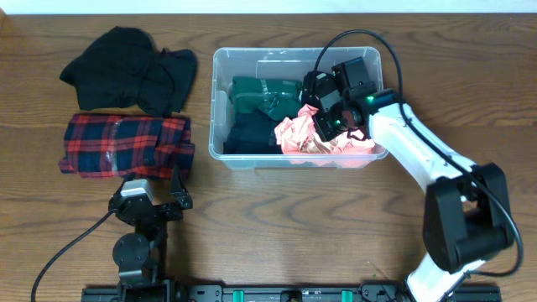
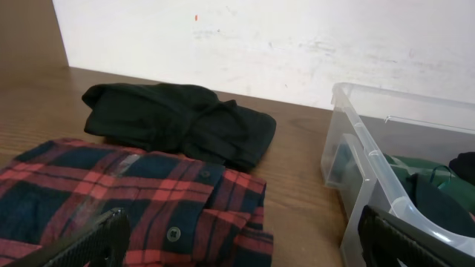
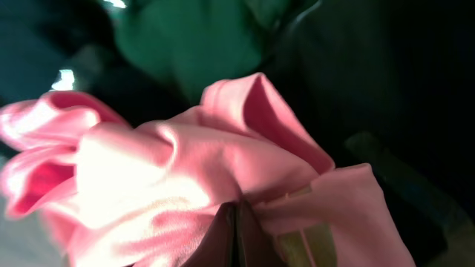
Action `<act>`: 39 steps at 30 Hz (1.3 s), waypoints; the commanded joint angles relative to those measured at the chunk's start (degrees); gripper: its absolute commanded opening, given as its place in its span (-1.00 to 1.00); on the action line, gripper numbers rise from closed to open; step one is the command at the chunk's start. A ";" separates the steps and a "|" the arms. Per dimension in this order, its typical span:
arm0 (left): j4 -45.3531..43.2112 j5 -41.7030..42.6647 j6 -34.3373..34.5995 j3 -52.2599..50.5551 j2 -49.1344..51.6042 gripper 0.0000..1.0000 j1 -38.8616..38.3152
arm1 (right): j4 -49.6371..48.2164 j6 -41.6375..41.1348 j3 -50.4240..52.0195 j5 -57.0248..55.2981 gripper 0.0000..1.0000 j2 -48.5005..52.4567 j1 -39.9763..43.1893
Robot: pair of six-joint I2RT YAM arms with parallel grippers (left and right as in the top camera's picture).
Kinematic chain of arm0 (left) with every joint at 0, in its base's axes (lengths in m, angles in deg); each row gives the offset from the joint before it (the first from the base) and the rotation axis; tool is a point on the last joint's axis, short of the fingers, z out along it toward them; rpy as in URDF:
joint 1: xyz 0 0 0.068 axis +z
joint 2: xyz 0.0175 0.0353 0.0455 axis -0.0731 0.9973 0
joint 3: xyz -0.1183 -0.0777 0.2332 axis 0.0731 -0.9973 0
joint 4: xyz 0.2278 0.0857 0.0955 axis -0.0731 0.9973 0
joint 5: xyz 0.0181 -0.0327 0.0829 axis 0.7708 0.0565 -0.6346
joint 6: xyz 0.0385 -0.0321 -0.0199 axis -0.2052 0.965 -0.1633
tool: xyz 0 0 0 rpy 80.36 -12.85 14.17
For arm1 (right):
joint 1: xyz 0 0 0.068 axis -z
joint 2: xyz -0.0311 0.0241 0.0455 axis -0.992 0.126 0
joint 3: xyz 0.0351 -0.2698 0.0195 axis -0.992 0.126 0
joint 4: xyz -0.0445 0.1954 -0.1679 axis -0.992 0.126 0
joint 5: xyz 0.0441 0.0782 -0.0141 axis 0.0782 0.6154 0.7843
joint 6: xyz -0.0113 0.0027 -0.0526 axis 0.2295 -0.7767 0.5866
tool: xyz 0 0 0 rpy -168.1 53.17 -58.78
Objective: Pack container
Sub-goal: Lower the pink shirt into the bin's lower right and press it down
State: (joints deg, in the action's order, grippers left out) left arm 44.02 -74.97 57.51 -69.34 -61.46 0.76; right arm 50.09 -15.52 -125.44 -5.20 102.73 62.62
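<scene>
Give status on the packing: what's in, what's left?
Done: a green garment and a dark navy garment lie in the container. In hand: the right gripper is shut on a pink garment inside it. Left: the red plaid shirt and black garment lie on the table; the left gripper is open.

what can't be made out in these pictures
- Overhead: the right gripper fingertips, hidden by its own wrist and the pink cloth.
- Overhead: most of the container floor, covered by clothes.
- Left wrist: the container's far end, cut off by the right edge.
- Right wrist: the dark items around the pink cloth, blurred and unlit.
- Any view: what garment the black bundle is, since it is too crumpled.
</scene>
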 commanded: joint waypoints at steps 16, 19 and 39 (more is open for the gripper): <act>1.97 -0.50 -0.35 -0.98 -0.31 0.96 0.28 | -1.33 -0.81 -6.56 -1.51 -0.92 0.46 -0.50; 1.97 -0.50 -0.35 -0.98 -0.31 0.96 0.28 | -1.51 -0.81 -8.85 -1.51 -0.97 -2.49 -0.52; 1.97 -0.50 -0.35 -0.98 -0.31 0.96 0.28 | -1.90 -3.61 -6.25 8.07 -0.92 2.47 -5.53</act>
State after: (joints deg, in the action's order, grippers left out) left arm 44.00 -74.97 57.51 -69.34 -61.46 0.76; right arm 48.04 -18.43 -132.49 1.36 102.89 58.36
